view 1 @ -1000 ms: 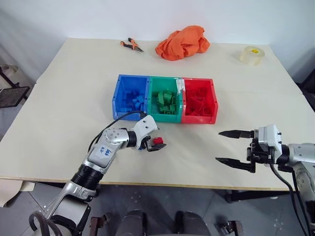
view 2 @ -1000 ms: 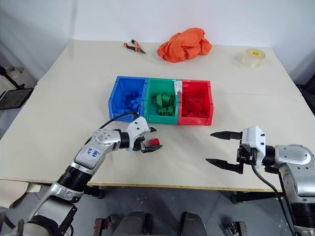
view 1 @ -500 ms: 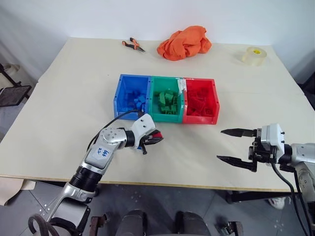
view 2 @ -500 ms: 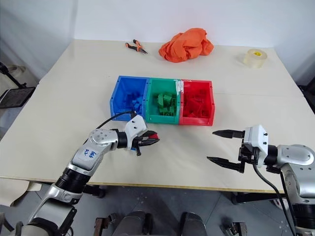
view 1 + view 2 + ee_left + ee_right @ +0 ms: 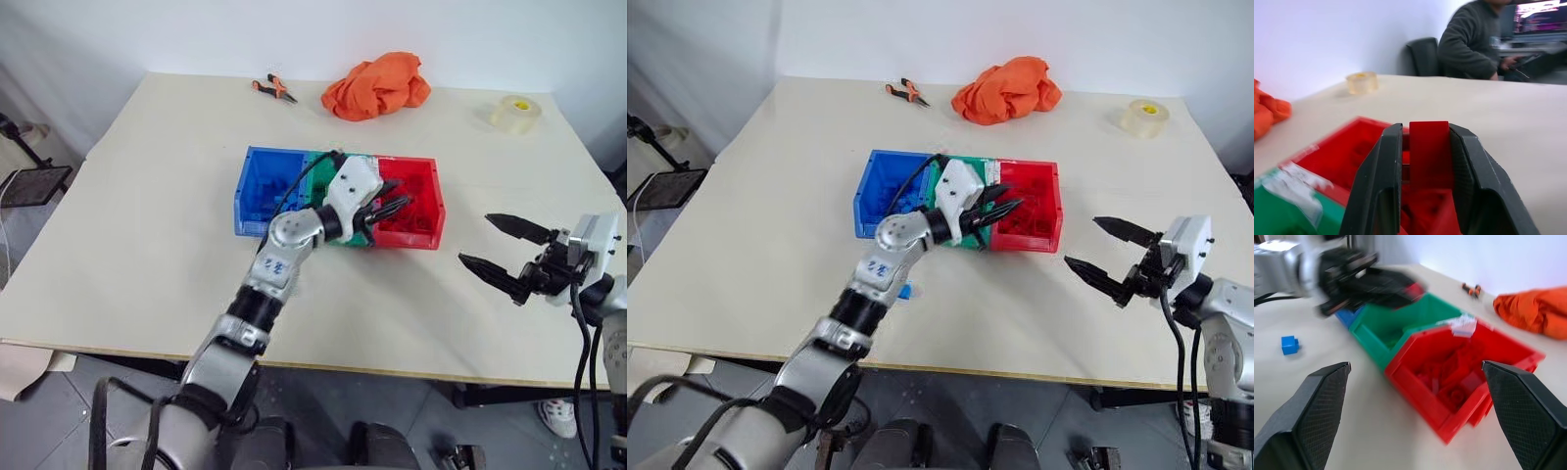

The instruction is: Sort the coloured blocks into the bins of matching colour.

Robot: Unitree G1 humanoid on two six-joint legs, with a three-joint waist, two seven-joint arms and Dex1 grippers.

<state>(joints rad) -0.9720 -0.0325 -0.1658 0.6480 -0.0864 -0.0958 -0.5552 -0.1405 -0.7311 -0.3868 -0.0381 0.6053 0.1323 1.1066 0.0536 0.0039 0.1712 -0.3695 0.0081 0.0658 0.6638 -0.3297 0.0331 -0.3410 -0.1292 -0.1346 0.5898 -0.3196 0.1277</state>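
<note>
The three joined bins sit mid-table: blue (image 5: 260, 191), green (image 5: 321, 176) and red (image 5: 423, 217), each holding bricks of its own colour. My left gripper (image 5: 390, 208) hovers at the near left part of the red bin, shut on a short red block (image 5: 1428, 149) that is pinched between its fingers. A small blue block (image 5: 904, 291) lies on the table in front of the blue bin, also seen in the right wrist view (image 5: 1289, 344). My right gripper (image 5: 496, 249) stands open and empty above the table, to the right of the red bin.
An orange cloth (image 5: 377, 85), pliers (image 5: 272, 88) and a roll of tape (image 5: 514, 113) lie along the far edge. A person (image 5: 1474, 44) sits beyond the table's right side. Bare tabletop lies in front of the bins.
My left gripper shut on the red block near the table's front, then lifted it up and rightward over the red bin. The right gripper drifted slightly right and up, still open.
</note>
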